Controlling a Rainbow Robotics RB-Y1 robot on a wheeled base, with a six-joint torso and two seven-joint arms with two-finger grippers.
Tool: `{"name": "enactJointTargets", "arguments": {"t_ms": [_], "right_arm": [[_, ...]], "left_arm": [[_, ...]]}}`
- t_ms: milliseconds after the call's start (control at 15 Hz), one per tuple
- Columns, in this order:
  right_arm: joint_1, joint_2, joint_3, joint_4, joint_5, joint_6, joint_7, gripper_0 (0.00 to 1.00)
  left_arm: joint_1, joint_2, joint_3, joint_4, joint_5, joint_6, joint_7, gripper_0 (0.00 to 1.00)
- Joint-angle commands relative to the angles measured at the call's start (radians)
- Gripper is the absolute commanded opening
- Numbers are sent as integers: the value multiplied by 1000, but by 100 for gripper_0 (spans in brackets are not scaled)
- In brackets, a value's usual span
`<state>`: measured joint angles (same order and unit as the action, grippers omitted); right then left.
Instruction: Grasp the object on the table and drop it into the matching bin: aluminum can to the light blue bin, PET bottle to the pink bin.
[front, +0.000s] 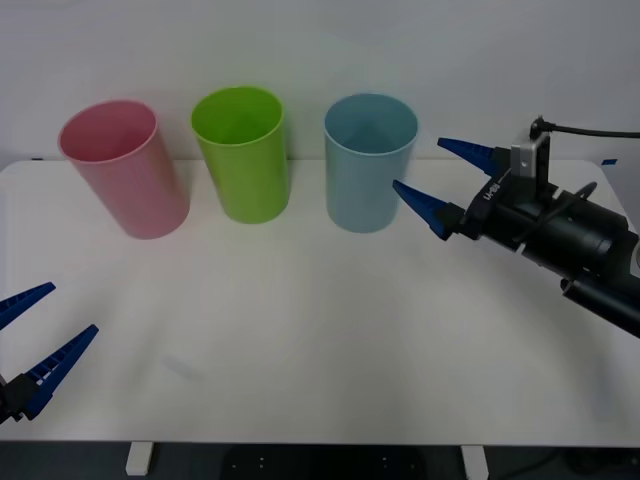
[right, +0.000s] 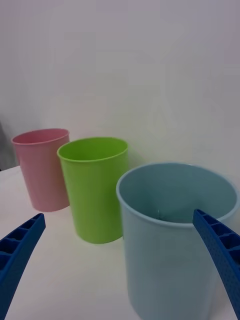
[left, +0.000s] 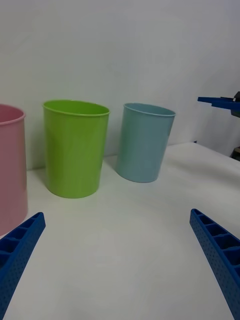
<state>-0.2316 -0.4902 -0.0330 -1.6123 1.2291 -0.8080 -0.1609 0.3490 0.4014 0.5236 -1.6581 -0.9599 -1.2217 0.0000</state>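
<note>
Over at the far right of the table, what's the right gripper up to? And where's the can relative to it? (posted by binwatcher)

Right gripper's hanging just to the right of the light blue bin, about level with its upper half, fingers spread wide with nothing between them. From the wrist cam the right-hand blue finger crosses in front of the bin's rim, the other is well off to the left of the bin. The near fingertip looks right up against the bin wall in the front view; touching or a hair apart, can't tell. (reply from armchair_roboticist)

ok but the can itself? which way does it point, standing or on its side? (binwatcher)

Honestly can't tell where it is. The wrist cam looks partway down into the light blue bin and there's a faint pale glint low on the inside wall, too vague to call. So no read on its long axis or where the pull-tab end faces either. (armchair_roboticist)

and the rest of the layout? (binwatcher)

Three bins upright in a row along the far edge: pink bin on the left, lime green bin in the middle, light blue on the right, each apart from its neighbour. Left gripper is parked at the near left edge of the table, fingers also wide apart, holding nothing, well away from all three bins. (armchair_roboticist)
</note>
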Motion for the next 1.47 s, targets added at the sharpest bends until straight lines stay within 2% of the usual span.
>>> {"name": "enactJointTargets", "arguments": {"t_ms": [67, 200, 667, 1067, 1467], "right_arm": [[90, -2, -67, -29, -10, -109, 86, 100], [140, 1, -107, -34, -13, -174, 130, 100], [302, 18, -260, -41, -16, -390, 152, 100], [451, 22, -311, -47, -79, -418, 169, 100], [495, 21, -320, -47, -96, -419, 170, 100]], "left_arm": [[0, 0, 0, 0, 0, 0, 0, 100], [0, 0, 0, 0, 0, 0, 0, 100], [0, 0, 0, 0, 0, 0, 0, 100], [0, 0, 0, 0, 0, 0, 0, 100], [0, 0, 0, 0, 0, 0, 0, 100]]}}
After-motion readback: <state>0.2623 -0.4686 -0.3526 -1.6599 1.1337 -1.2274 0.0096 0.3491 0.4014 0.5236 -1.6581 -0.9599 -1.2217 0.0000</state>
